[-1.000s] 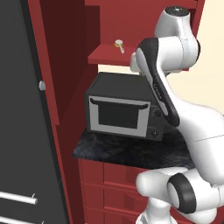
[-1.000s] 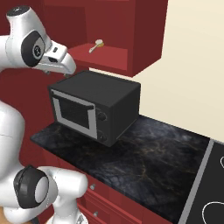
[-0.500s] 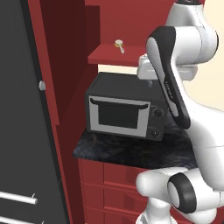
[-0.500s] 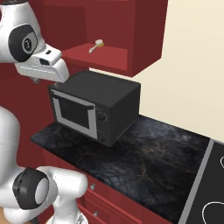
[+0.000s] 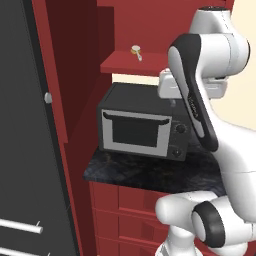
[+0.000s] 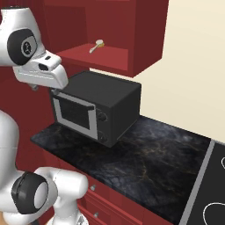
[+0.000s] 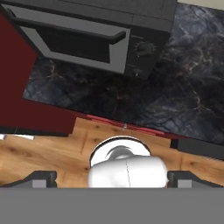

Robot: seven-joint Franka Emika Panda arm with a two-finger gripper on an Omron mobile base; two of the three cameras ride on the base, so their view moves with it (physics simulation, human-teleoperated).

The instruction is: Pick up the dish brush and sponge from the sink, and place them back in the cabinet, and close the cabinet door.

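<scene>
Base cams flank arm, both face microwave; hand cam looks down, probably from above, at counter.

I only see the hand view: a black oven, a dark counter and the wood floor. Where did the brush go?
Observer: The dish brush lies on the red shelf of the cabinet, above the oven.
Operator: Is the cabinet shut?
Observer: No, its front is open. Both base views look in at the shelf from an angle.
Operator: What's at the far end of the counter?
Observer: A cooktop sits at the right end of the counter.
</scene>
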